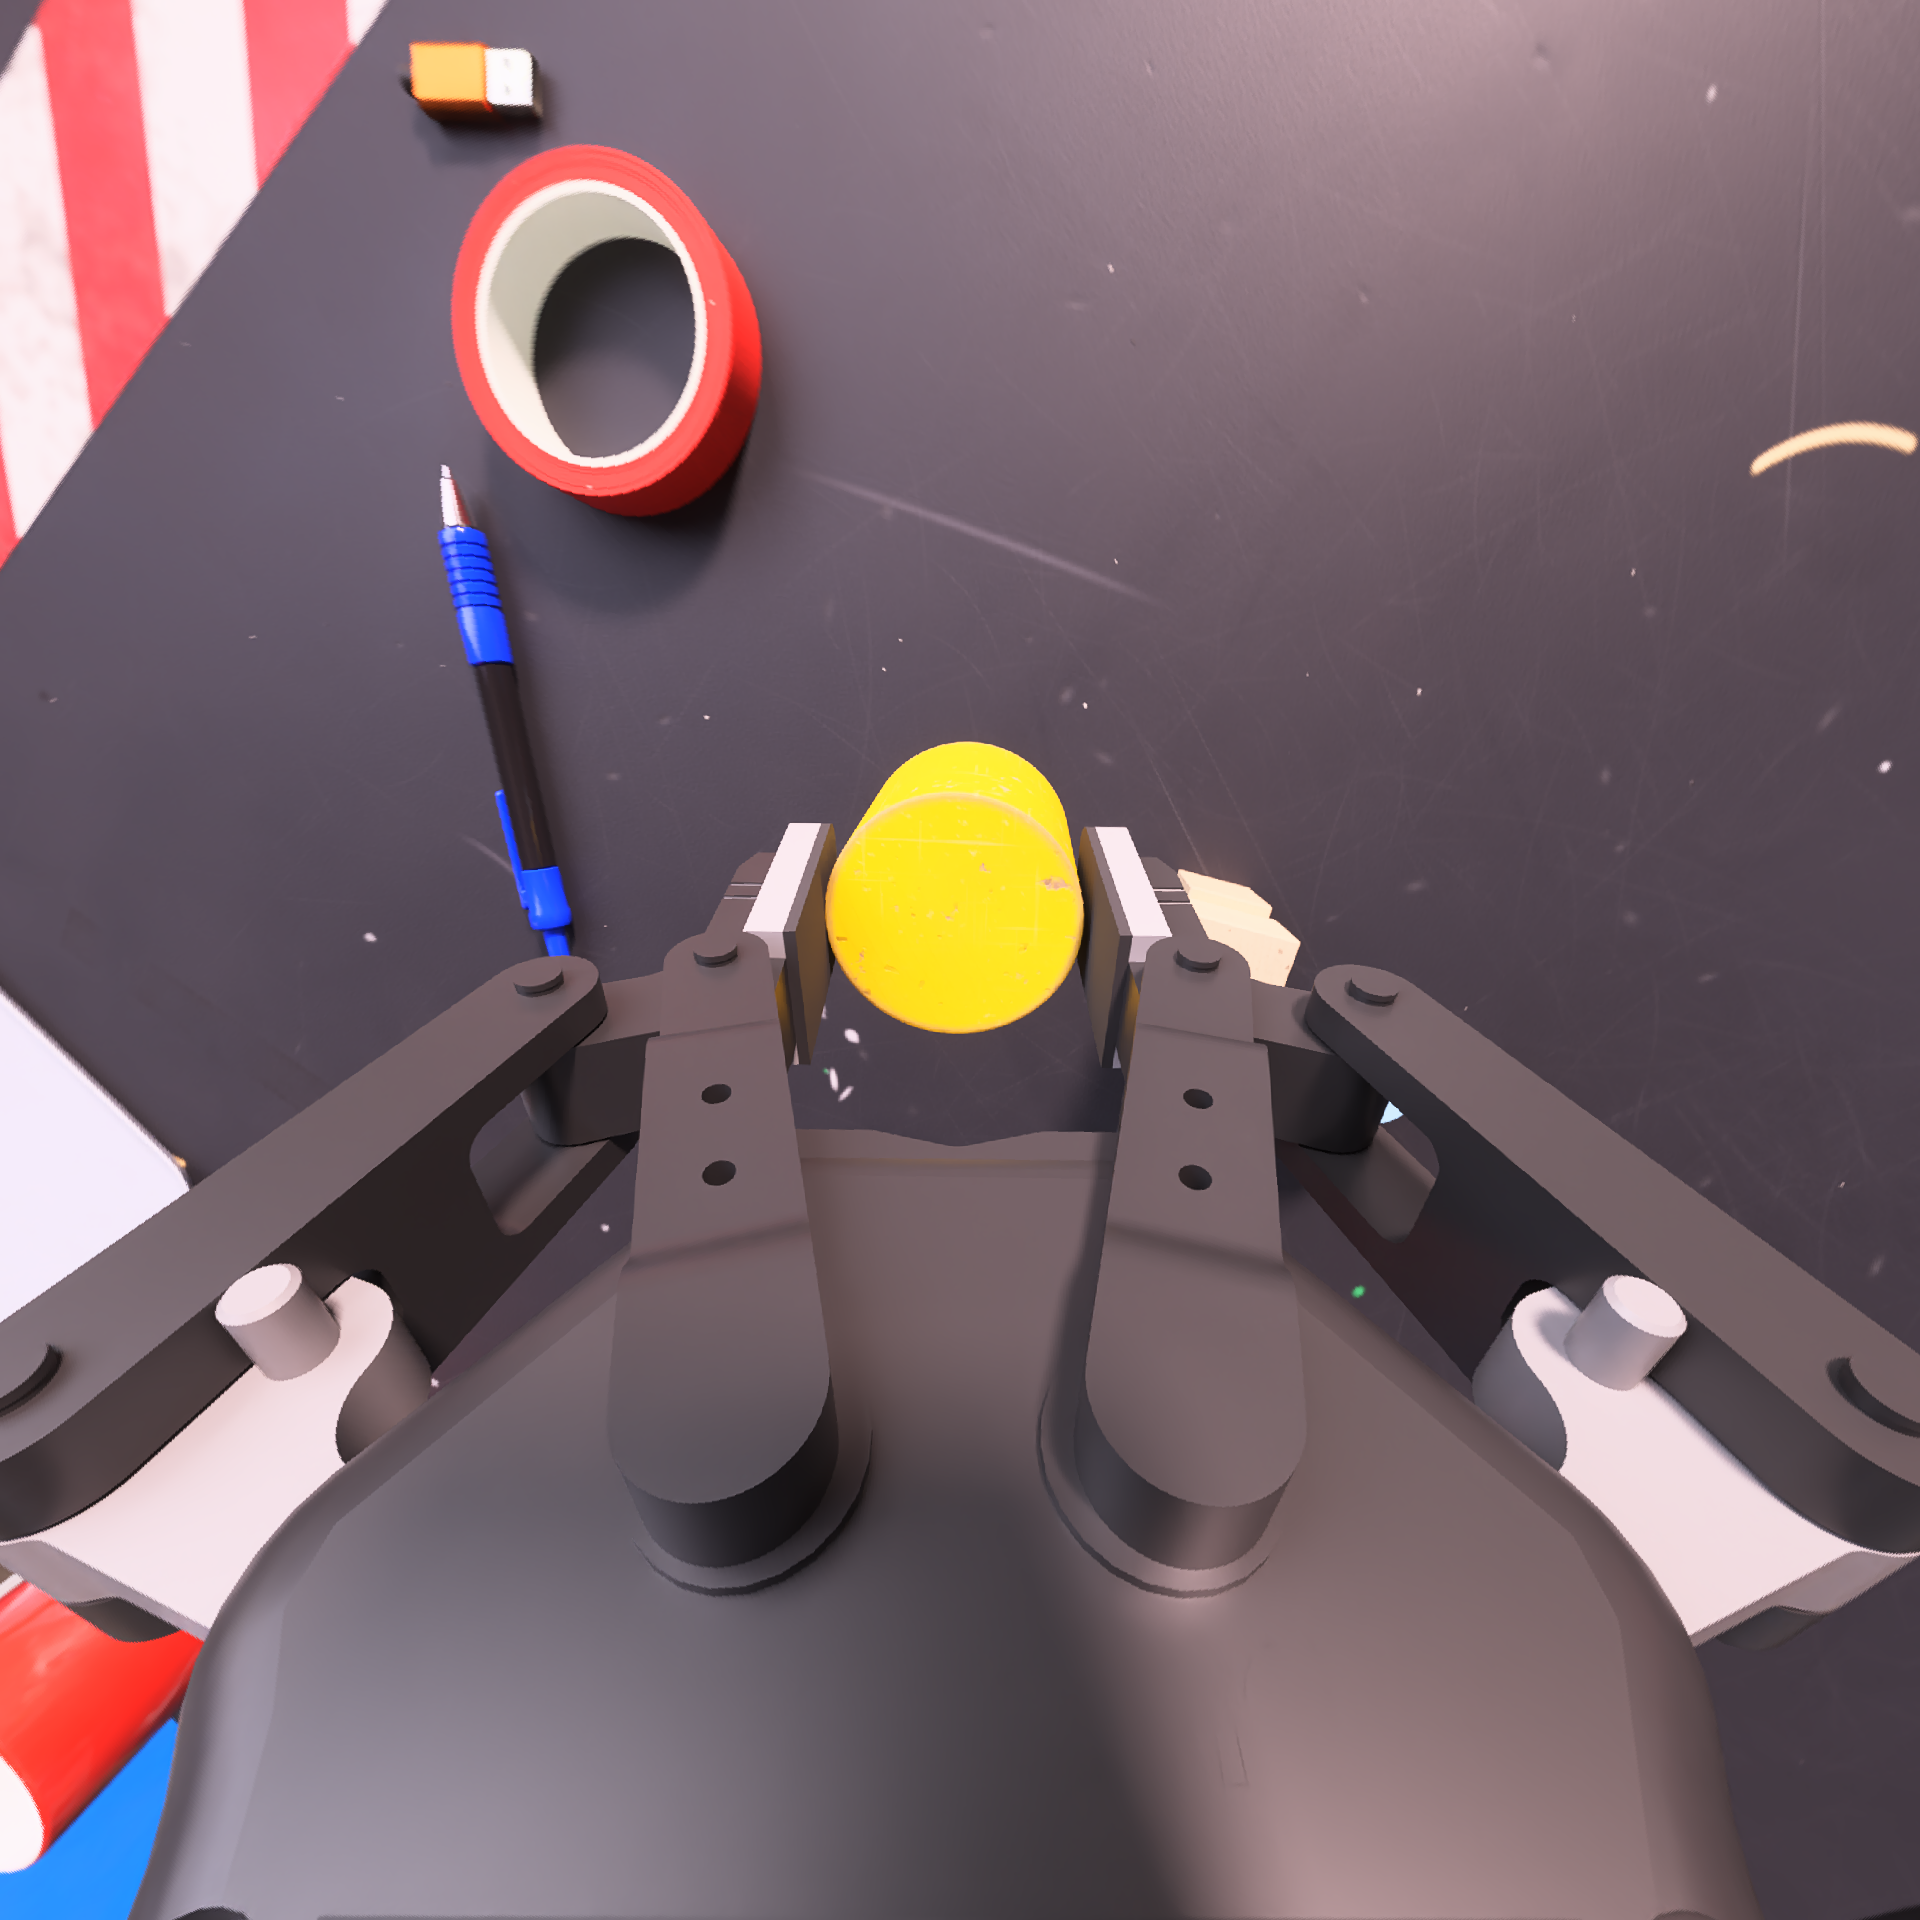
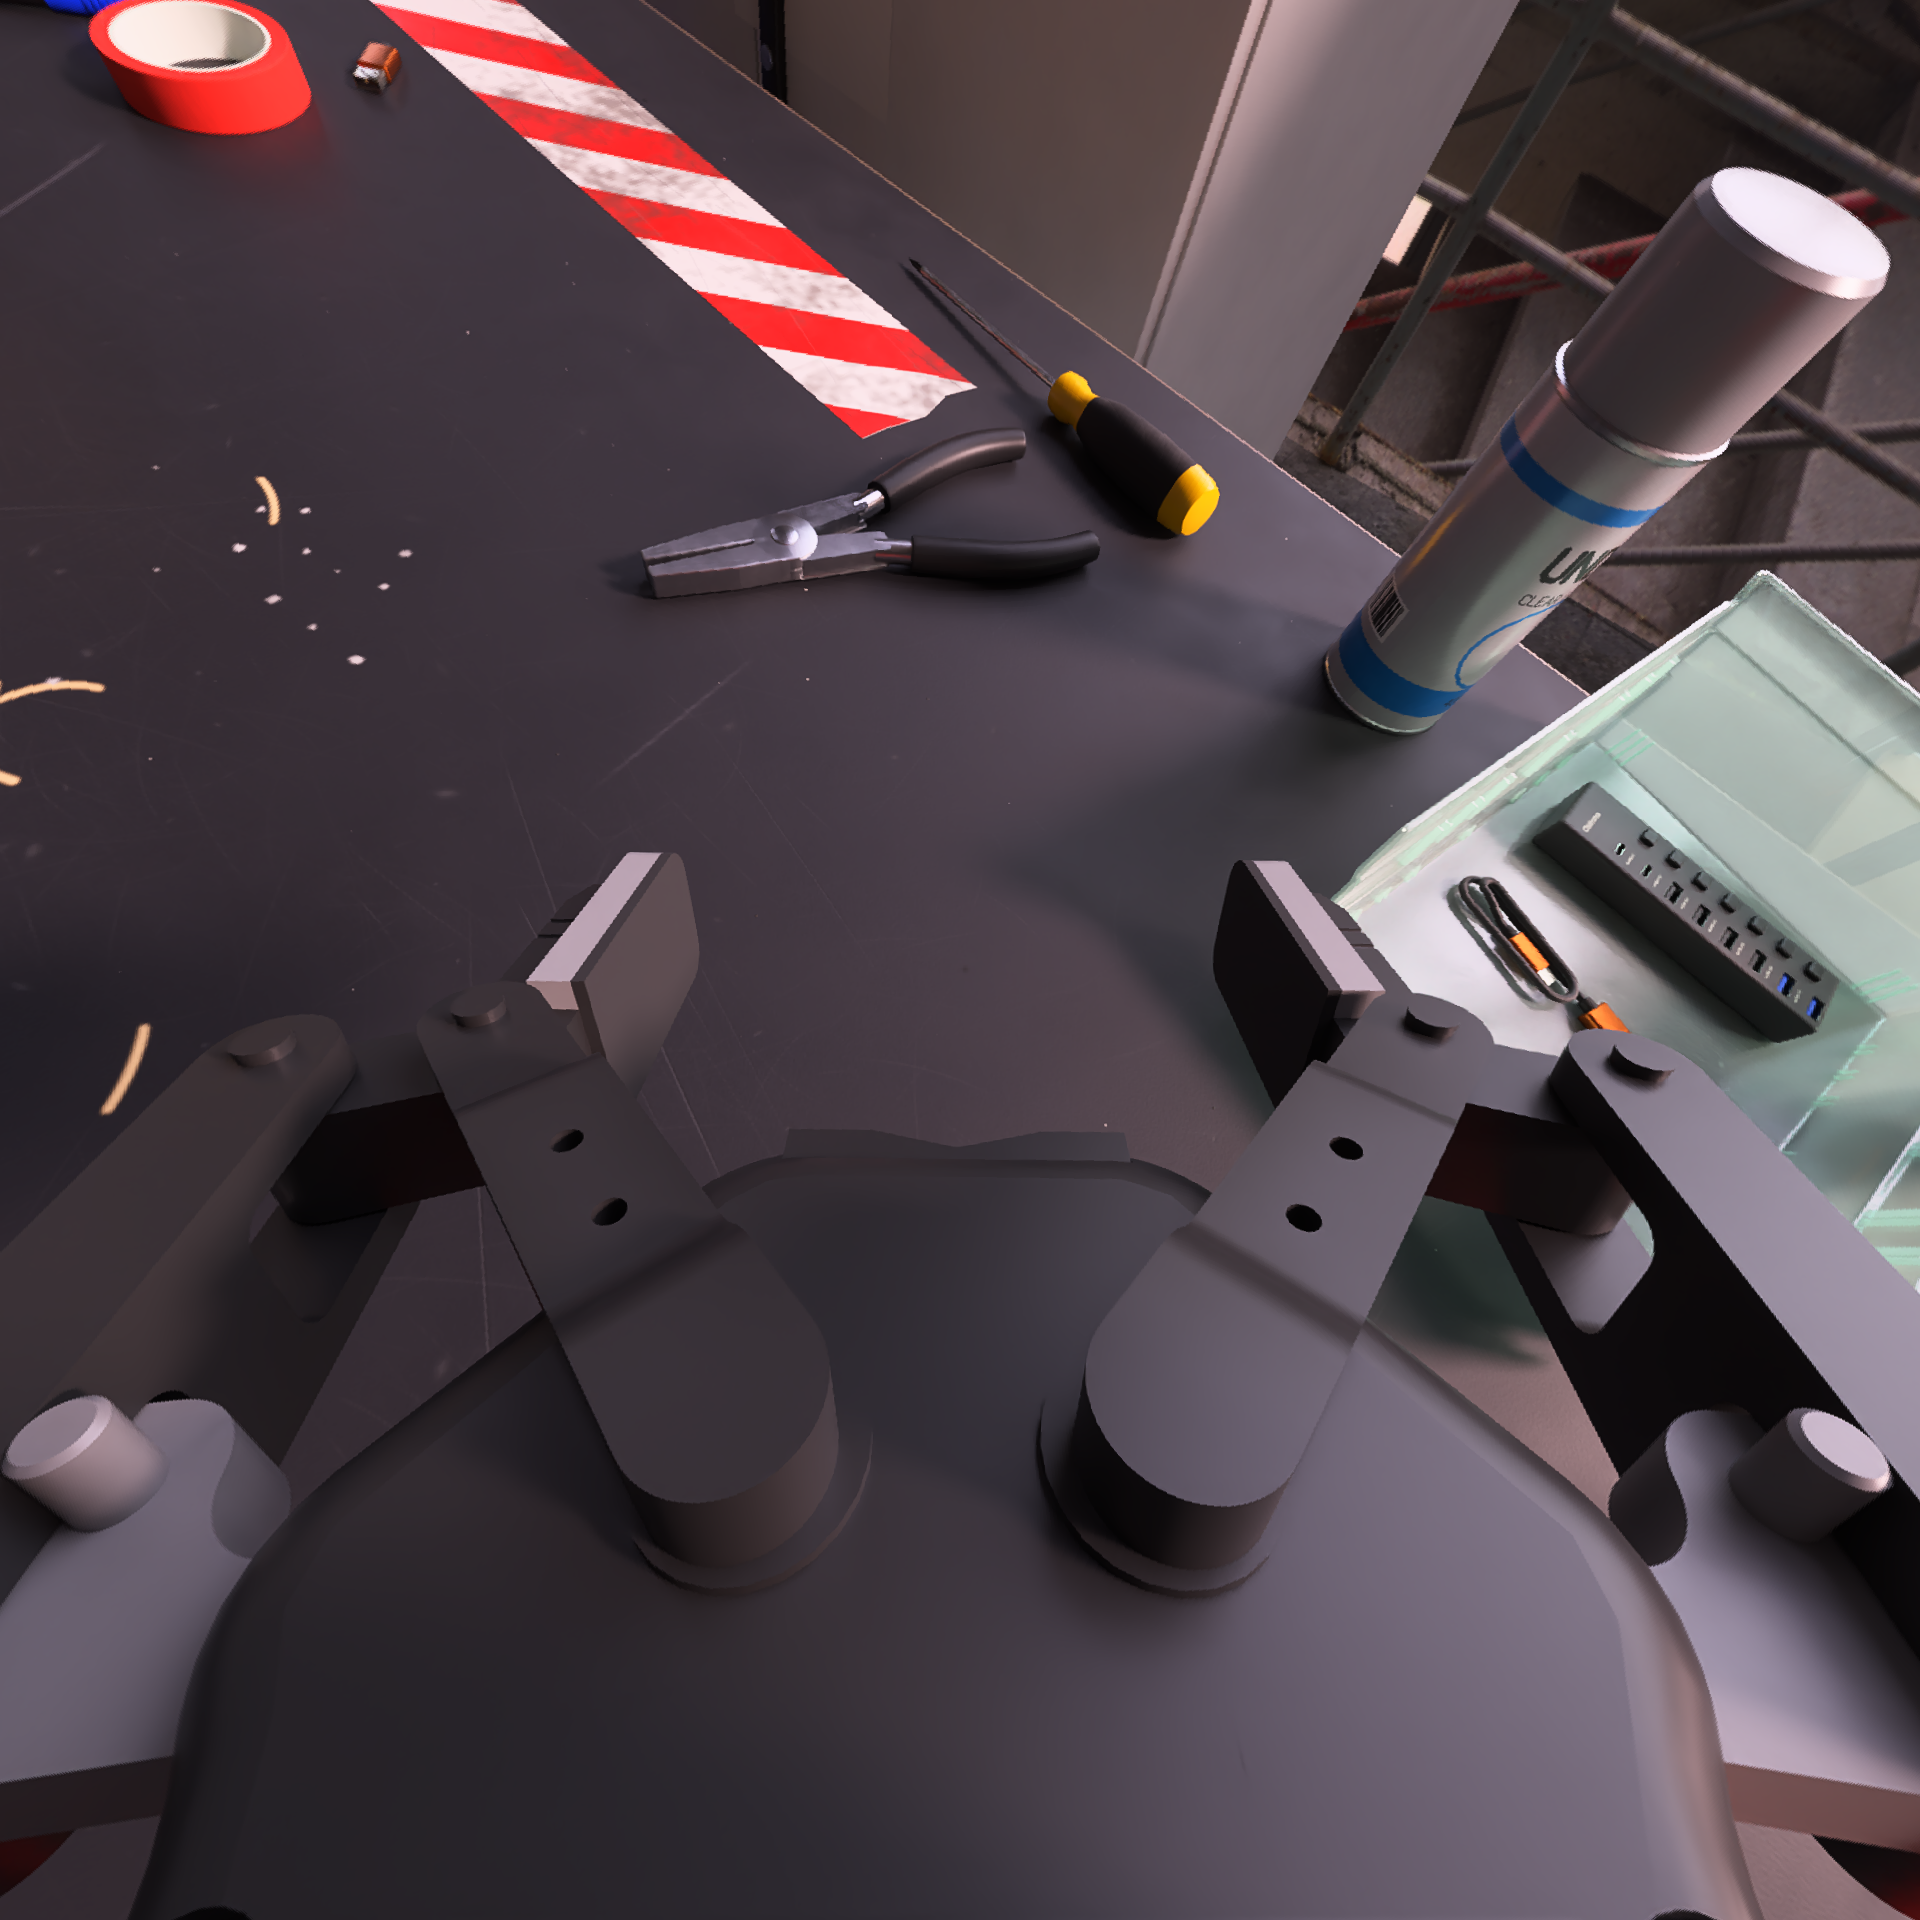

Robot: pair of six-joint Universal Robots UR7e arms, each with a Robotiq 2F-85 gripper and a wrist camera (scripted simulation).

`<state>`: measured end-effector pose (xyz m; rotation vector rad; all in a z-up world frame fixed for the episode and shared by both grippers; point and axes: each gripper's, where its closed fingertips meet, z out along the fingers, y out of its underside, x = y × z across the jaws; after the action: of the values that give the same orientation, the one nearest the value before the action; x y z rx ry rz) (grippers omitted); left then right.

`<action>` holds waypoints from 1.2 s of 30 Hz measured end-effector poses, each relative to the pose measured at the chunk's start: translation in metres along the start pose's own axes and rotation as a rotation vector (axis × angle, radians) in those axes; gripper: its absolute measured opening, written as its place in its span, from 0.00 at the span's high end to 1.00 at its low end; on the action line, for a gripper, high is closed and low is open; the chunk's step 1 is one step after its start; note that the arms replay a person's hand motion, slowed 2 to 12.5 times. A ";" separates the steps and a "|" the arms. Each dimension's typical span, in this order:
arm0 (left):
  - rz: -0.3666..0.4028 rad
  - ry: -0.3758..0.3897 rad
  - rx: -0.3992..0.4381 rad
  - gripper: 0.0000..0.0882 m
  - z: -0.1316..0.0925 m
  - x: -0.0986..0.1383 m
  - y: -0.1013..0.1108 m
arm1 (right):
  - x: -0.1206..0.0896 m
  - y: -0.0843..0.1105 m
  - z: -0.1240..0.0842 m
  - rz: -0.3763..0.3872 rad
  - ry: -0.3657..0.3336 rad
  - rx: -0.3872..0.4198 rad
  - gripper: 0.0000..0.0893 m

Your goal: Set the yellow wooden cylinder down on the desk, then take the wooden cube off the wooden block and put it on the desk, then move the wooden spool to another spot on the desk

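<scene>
Dark, scuffed desk top (image 1: 1351, 364) with a red-and-white striped band (image 2: 727, 239) along one edge; grey pillar and scaffolding beyond. In the left wrist view, left gripper (image 1: 954, 914) pinching the yellow wooden cylinder (image 1: 956, 894) by its curved sides, flat end toward the camera, apparently held above the desk, not set down. Just behind the right-hand finger, a pale wooden piece (image 1: 1242, 920), mostly hidden; cube, block or spool, impossible to say. Near by: blue-and-black pen (image 1: 499, 707), red roll of tape (image 1: 608, 327), small orange-and-white block (image 1: 473, 78). In the right wrist view, right gripper (image 2: 956, 966) spread wide and empty over bare desk, near grey pliers (image 2: 852, 535), yellow-and-black screwdriver (image 2: 1122, 447), silver spray can (image 2: 1600, 457) and clear glass tray (image 2: 1662, 665). Judged from this: first step only in hand; cylinder to place, cube and spool moves both left.
</scene>
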<state>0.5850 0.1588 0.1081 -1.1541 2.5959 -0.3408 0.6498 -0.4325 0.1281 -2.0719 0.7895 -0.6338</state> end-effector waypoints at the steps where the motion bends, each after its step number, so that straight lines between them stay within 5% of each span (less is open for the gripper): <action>1: -0.015 -0.011 0.009 0.53 -0.003 -0.001 -0.002 | 0.000 0.000 0.000 0.000 -0.001 0.001 0.04; 17: -0.368 -0.189 0.197 0.53 -0.062 0.006 -0.068 | 0.000 0.005 0.000 0.020 -0.025 0.025 0.04; 26: -0.375 -0.158 0.249 0.53 -0.060 0.039 -0.113 | -0.001 0.008 0.001 0.026 -0.037 0.028 0.04; 36: -0.344 -0.110 0.235 0.53 -0.027 0.073 -0.150 | -0.002 0.012 -0.002 0.033 -0.047 0.037 0.04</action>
<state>0.6318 0.0087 0.1701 -1.4826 2.1888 -0.6175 0.6435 -0.4372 0.1190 -2.0291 0.7778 -0.5751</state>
